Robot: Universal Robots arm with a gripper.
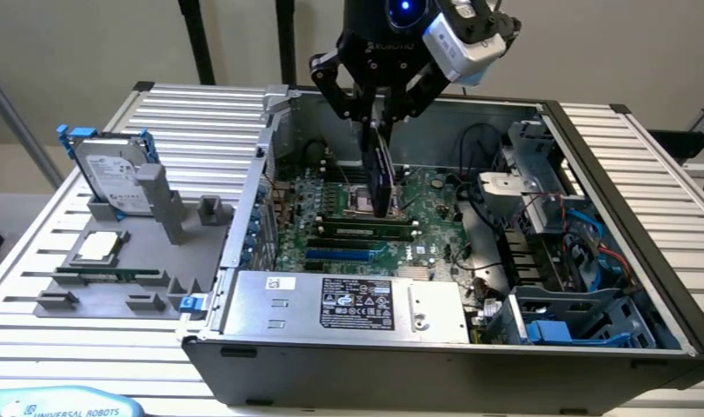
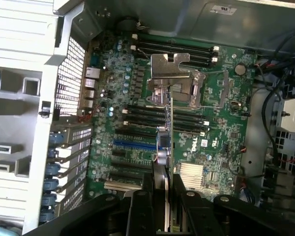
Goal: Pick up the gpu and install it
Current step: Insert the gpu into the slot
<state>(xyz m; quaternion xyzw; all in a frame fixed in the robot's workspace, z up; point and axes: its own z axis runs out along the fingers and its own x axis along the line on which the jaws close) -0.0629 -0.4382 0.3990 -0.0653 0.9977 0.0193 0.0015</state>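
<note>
Exterior view, going from its left to its right:

- Slatted worktop (image 1: 202, 104). A grey fixture tray (image 1: 97, 304) sits on it at the left.
- In the tray: a hard drive (image 1: 111, 172) in a blue frame stands upright at the back. A square CPU chip (image 1: 99, 247) lies flat in its pocket. A thin green strip (image 1: 111, 275) lies in front of the chip; can't tell what it is.
- A pendant (image 1: 60, 405) pokes in at the near left corner.
- The PC case (image 1: 445, 369) lies on its side, open, just beside the tray.
- In the case: the motherboard (image 1: 428, 204) on the floor, and the power supply (image 1: 352, 304) along the near wall.
- I see the jaws closed on the gpu (image 1: 381, 174), one finger on each face.
- The card hangs upright on edge inside the case, over the middle of the board. In the wrist view its silver bracket (image 2: 169, 66) is the low end, over the CPU socket (image 2: 206, 91).
- Can't tell if the card touches the board.
- Close obstacles: memory sticks (image 1: 364, 230) and a blue slot (image 1: 341, 254) just in front of the card's lower end, and a black cable loop (image 1: 482, 143) near it on the right.
- Far right of the case: a drive cage (image 1: 538, 174) with red and blue cables (image 1: 590, 230), well apart from the card.
</note>
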